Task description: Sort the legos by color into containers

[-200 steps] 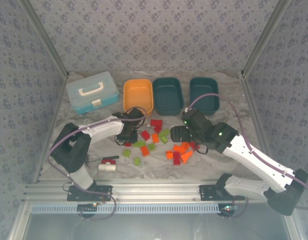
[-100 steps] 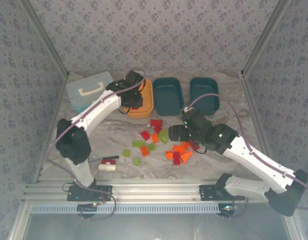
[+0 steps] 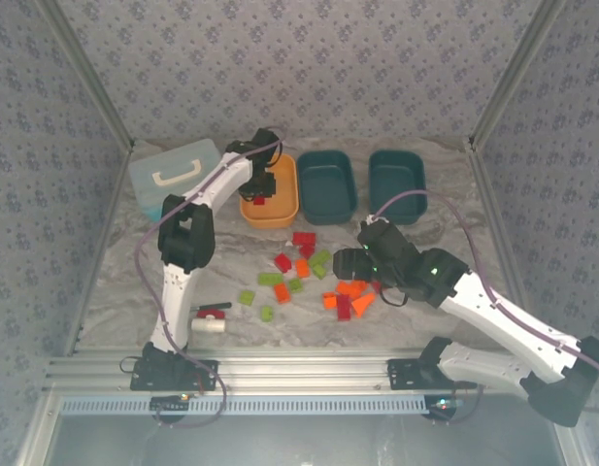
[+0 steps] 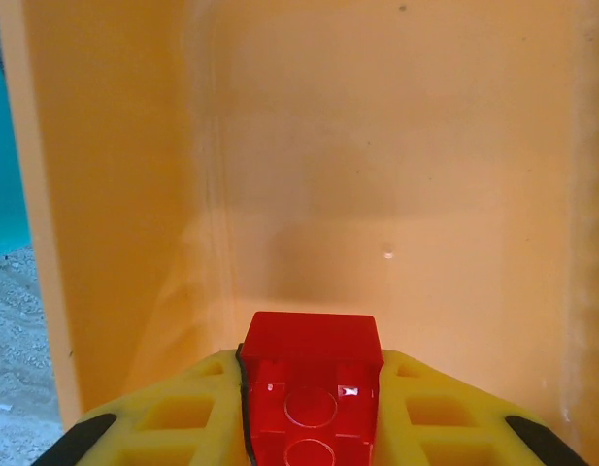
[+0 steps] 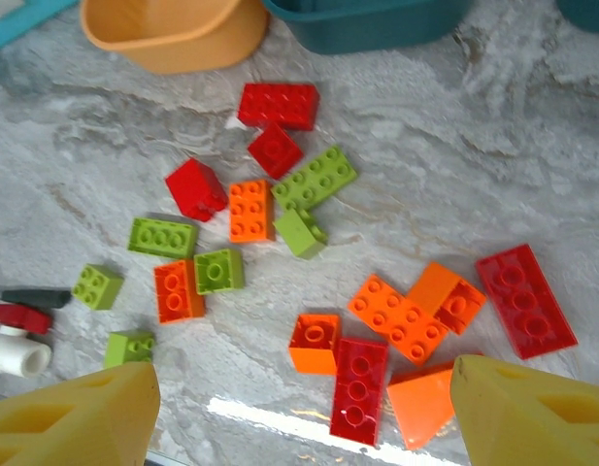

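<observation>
My left gripper (image 3: 259,197) hangs over the orange container (image 3: 285,190), shut on a red lego (image 4: 312,386). In the left wrist view that brick sits pinched between the yellow fingers (image 4: 163,427), with the tub's orange floor (image 4: 406,175) just beyond it. Two dark teal containers (image 3: 327,184) (image 3: 397,181) stand to the right of the orange one. Several red, orange and lime green legos (image 3: 299,269) lie loose mid-table. Above their right part my right gripper (image 3: 344,262) stands open. An orange brick (image 5: 315,343) and a red brick (image 5: 358,388) lie on the table between its spread fingertips.
A light blue case (image 3: 173,179) with a white handle stands left of the orange tub. A red-handled tool with a white cylinder (image 3: 210,319) lies near the left arm's base. Patterned walls close in the table on three sides.
My left arm has lifted the red brick from the pile's left edge and carried it back over the orange tub. The right arm has barely moved.
</observation>
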You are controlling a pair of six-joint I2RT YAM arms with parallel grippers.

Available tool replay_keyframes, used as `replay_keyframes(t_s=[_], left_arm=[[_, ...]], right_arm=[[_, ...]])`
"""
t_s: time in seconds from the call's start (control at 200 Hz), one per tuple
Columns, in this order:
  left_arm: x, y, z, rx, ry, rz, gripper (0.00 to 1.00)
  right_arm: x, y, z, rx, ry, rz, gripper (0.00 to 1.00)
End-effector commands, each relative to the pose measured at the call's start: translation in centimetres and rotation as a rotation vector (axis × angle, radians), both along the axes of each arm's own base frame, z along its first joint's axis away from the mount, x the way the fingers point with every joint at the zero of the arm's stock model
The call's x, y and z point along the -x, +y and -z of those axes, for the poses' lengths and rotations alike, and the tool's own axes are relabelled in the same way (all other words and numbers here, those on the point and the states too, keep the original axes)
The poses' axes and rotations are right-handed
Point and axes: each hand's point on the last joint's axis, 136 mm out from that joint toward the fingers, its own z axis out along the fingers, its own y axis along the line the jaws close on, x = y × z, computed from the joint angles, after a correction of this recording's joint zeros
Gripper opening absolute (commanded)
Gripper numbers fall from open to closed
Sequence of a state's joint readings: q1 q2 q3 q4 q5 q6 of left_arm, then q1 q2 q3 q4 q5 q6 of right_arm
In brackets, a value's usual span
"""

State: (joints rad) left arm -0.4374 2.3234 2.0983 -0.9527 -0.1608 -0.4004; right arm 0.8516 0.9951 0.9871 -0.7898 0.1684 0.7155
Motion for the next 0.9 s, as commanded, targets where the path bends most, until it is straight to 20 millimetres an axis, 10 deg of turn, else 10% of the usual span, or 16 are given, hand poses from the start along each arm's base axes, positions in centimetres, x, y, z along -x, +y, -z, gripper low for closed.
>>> replay_keyframes(t_s=[0.0, 0.48, 0.899], left_arm=[[0.6, -0.2, -0.3, 0.003, 0.032, 0.021, 0.26], [0.8, -0.4, -0.7, 0.02, 0.038, 0.028, 0.44], [1.7, -1.9, -10.4, 0.167, -0.114, 0.032, 0.59]], right_arm=[[0.8, -1.7, 1.7, 0.05, 0.048, 0.067, 0.8], [1.0, -6.3, 5.5, 0.176, 0.162, 0.266, 0.76], [2.5, -7.4, 8.7, 0.166, 0.296, 0.397, 0.54]])
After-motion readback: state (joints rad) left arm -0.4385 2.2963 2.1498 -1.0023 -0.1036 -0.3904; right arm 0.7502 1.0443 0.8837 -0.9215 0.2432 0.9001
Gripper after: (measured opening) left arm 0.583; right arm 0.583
